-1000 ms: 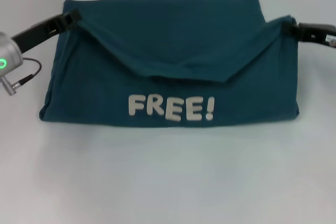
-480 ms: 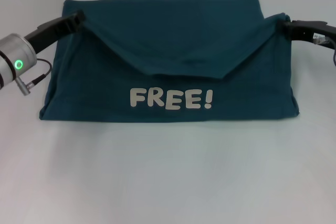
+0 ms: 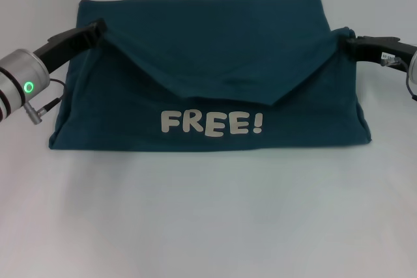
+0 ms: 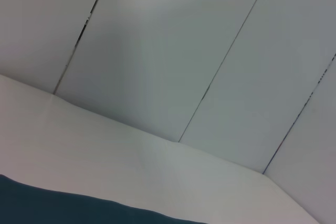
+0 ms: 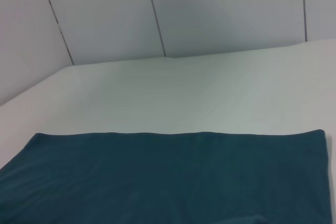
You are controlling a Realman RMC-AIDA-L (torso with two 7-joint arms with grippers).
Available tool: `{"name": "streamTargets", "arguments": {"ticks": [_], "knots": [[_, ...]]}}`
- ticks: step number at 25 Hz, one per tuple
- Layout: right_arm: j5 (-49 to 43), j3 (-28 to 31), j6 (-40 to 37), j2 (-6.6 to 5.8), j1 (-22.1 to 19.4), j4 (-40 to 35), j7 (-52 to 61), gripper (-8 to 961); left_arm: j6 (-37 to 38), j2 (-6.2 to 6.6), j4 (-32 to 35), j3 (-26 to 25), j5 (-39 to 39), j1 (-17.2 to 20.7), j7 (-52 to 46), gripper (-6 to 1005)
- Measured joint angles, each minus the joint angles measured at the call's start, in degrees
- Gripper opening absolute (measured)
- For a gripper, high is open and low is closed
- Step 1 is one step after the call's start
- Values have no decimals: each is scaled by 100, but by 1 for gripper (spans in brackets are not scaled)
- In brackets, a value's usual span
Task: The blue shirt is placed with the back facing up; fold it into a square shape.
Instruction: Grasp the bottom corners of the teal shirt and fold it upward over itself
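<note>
Blue shirt long axis left-right, "FREE!" upright toward the robot, corners pinched by left gripper and right gripper.

Silver left wrist with green ring light, black cable, black fingers

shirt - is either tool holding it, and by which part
Both are. The left tool pinches the shirt at the left corner of its folded-over top layer, and the right tool pinches the right corner.

blue shirt on table; left gripper, right gripper seemingly at its corners
</note>
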Motion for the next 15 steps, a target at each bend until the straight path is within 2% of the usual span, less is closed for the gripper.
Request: {"name": "streamTargets", "arguments": {"ticks": [10,14,15], "knots": [[1,-158,113,89,-18,-72,5,87,0,-68,40,9,-1,51,53,46],[1,-222,114,122,-45,-141,39,261,1,-78,53,-6,-1,80,67,61],[0,-226,114,123,-46,-153,46,304,1,-78,67,-19,-3,89,68,95]]}}
